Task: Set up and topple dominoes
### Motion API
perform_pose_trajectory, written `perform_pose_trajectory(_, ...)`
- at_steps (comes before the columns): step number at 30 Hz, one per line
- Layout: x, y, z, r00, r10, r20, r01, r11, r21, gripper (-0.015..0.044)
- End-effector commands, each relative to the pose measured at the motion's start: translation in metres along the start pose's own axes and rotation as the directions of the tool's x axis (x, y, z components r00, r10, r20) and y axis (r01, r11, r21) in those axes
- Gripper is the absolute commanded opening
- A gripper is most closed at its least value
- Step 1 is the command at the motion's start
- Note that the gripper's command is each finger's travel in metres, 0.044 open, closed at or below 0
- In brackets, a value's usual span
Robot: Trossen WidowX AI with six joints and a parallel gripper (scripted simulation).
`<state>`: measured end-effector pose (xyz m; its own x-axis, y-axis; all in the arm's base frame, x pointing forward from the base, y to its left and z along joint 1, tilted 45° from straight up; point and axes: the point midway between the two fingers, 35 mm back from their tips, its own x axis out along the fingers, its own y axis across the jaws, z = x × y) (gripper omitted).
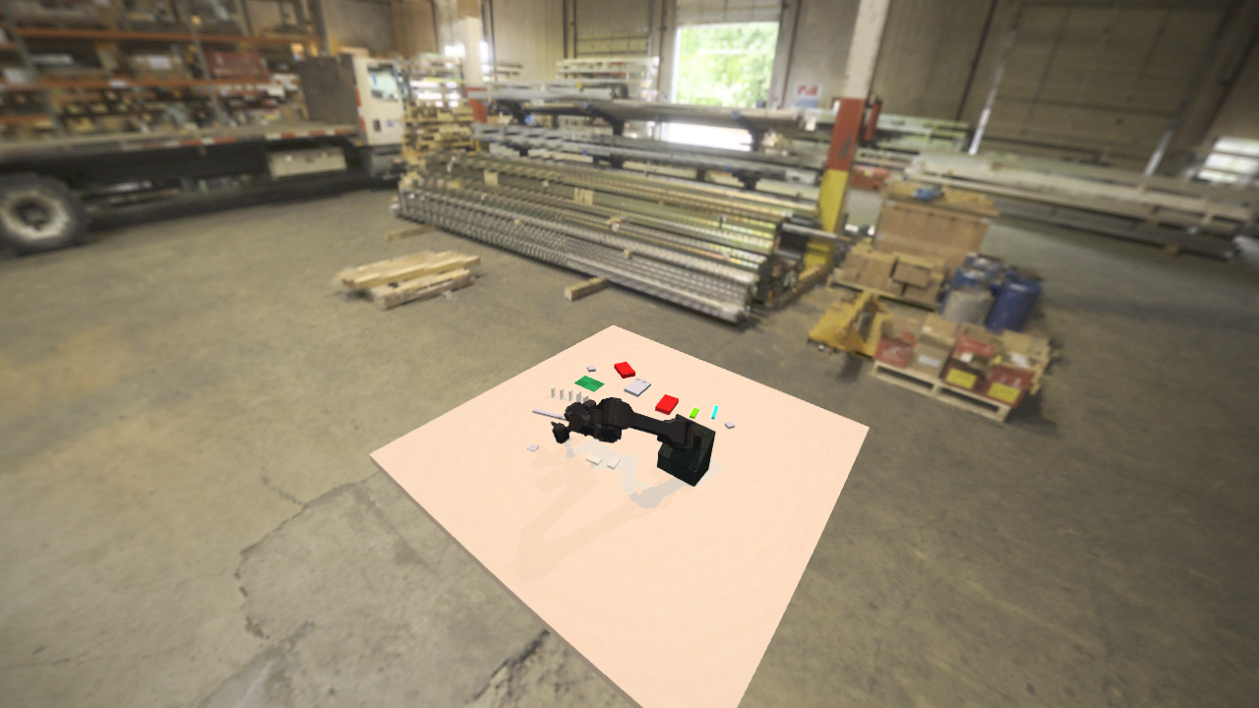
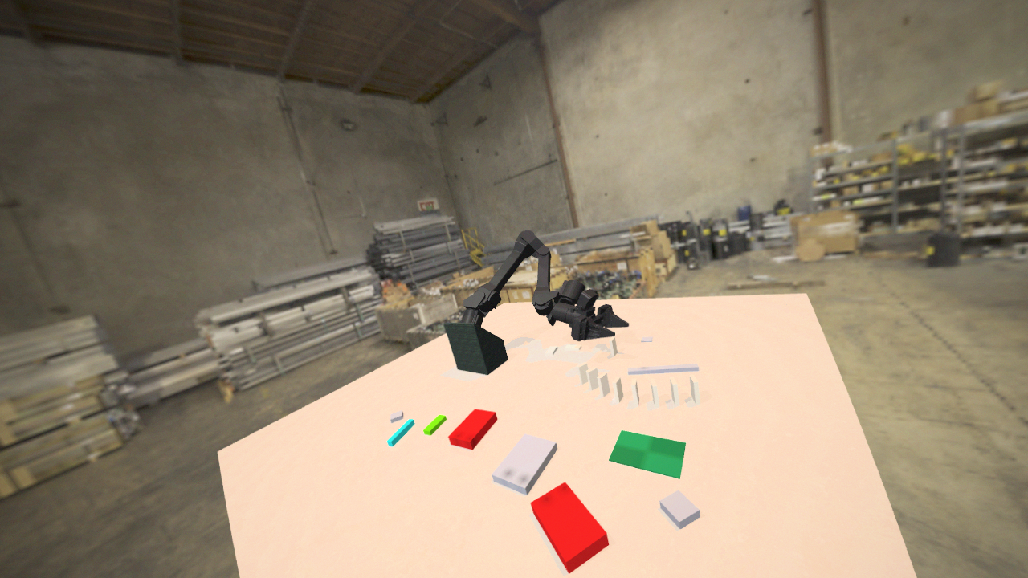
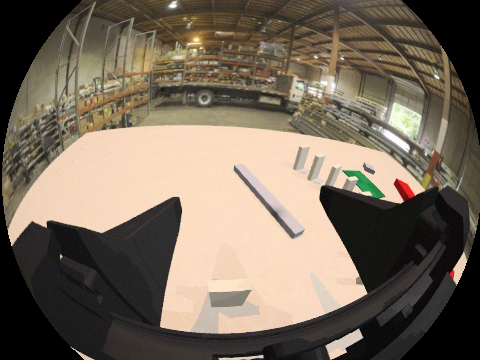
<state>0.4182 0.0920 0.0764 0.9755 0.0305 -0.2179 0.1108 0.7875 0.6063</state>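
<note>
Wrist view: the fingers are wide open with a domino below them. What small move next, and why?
Probably lift the gripper straight up, with no sideways motion. Its fingers stand wide apart and hold nothing, and the domino sits low between them, seemingly upright. The row stands close ahead, so a sideways sweep could knock either.

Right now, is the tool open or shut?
Open. The tool has its two black fingers spread wide, with nothing held; a small white domino sits below the gap.
</note>
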Motion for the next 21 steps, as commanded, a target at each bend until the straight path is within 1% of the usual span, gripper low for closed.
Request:
perform_pose_trajectory(1, 0.041, -0.010, 0.020, 0.979, -0.082, -0.185, 0.044, 0.979, -0.198, 0.0440)
perform_pose_trajectory(4, 0.054, -0.019, 0.013, 0.929, -0.123, -0.350, 0.026, 0.963, -0.268, 0.0440)
perform_pose_trajectory(7, 0.060, -0.024, 0.013, 0.857, -0.141, -0.495, -0.017, 0.954, -0.301, 0.0440)
perform_pose_trajectory(10, 0.062, -0.023, 0.016, 0.813, -0.129, -0.568, -0.057, 0.953, -0.299, 0.0440)
perform_pose_trajectory(11, 0.066, -0.019, 0.021, 0.800, -0.104, -0.590, -0.091, 0.953, -0.290, 0.0440)
perform_pose_trajectory(19, 0.050, -0.020, 0.018, 0.638, -0.081, -0.766, -0.137, 0.967, -0.216, 0.0440)
perform_pose_trajectory(21, 0.048, -0.015, 0.024, 0.600, -0.047, -0.799, -0.165, 0.970, -0.181, 0.0440)
